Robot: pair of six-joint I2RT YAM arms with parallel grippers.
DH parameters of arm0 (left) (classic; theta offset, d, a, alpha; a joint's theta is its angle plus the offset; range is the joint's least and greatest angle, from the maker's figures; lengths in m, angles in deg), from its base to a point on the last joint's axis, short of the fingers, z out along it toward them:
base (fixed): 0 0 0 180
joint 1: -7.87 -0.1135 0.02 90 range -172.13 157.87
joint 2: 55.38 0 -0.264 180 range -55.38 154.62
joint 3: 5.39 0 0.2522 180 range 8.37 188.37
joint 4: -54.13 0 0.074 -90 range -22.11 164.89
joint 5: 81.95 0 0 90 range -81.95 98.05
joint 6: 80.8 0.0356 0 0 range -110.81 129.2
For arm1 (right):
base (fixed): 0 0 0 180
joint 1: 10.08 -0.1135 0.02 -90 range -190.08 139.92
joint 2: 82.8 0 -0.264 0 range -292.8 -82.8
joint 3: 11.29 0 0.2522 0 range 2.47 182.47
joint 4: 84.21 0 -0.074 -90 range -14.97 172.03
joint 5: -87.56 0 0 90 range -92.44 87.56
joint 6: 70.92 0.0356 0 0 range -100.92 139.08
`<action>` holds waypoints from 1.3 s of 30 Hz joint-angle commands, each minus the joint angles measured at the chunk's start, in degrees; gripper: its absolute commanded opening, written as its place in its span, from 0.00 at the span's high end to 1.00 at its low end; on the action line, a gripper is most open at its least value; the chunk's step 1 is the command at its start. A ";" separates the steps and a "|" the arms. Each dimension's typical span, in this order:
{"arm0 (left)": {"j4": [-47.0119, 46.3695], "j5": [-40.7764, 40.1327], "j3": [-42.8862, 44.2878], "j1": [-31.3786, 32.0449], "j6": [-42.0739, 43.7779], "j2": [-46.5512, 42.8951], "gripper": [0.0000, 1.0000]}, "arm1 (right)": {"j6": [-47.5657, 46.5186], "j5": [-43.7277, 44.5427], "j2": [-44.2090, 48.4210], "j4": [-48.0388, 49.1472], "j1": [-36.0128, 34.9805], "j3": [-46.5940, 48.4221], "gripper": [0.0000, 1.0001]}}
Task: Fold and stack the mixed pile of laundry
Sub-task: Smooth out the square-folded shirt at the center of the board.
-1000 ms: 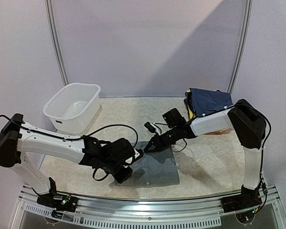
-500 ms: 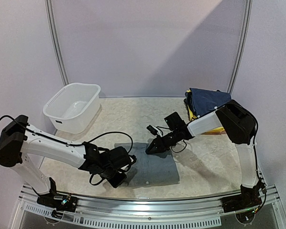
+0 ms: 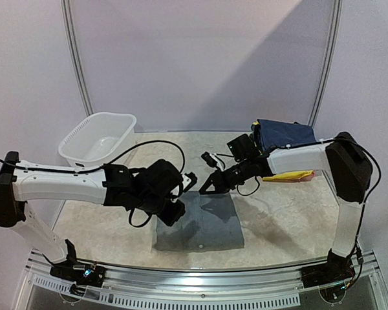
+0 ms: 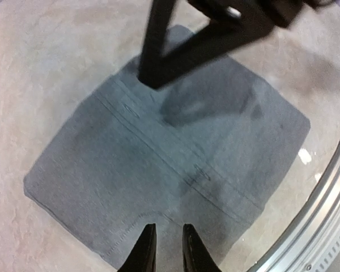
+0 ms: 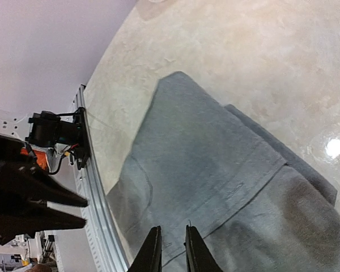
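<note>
- The white basin (image 3: 97,145) sat at ten o'clock.
- The left gripper (image 4: 168,232) hung over the grey trousers (image 3: 204,226), fingers narrowly apart, pinching nothing.
- The trousers lay folded flat at six o'clock, seemingly the last piece left to stack.
- The right gripper (image 5: 171,233) hovered near their twelve-o'clock edge, fingers narrowly apart, empty.
- The folded stack (image 3: 281,135), navy over yellow, sat at two o'clock; no writing was legible.

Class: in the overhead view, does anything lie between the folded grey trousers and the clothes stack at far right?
No loose item does. Only the right arm stretches across just in front of the stack, over the path from the grey trousers.
</note>
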 commanded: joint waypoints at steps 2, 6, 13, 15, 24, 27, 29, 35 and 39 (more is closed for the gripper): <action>-4.02 0.42 3.18 -6.15 1.65 5.28 0.84 | 1.64 3.10 7.97 0.63 -2.60 -6.58 0.83; -7.03 2.31 4.08 -10.31 2.58 8.90 0.84 | 4.02 3.99 11.57 2.82 -5.98 -13.02 0.83; -8.63 2.04 5.15 -14.41 4.16 14.99 0.85 | 6.64 3.86 12.32 8.10 -10.52 -19.09 0.83; -9.51 1.58 4.91 -15.24 4.56 16.10 0.86 | 7.51 3.99 11.49 11.11 -10.52 -20.26 0.83; -11.89 -0.32 3.18 -17.00 5.13 19.28 0.87 | 7.95 5.77 3.12 13.67 -10.40 -22.19 0.83; -13.42 -1.11 1.56 -17.41 5.63 19.29 0.88 | 8.09 6.30 1.80 13.90 -10.30 -23.48 0.83; -14.40 -1.74 0.38 -17.90 5.87 19.57 0.88 | 8.36 6.69 1.56 14.29 -10.27 -24.84 0.83; -17.86 -1.92 -4.14 -20.27 6.41 19.33 0.89 | 10.41 7.80 1.68 16.42 -10.21 -29.21 0.83; -20.23 -2.36 -6.71 -21.66 6.55 19.33 0.89 | 12.35 8.11 1.70 18.32 -10.23 -31.26 0.83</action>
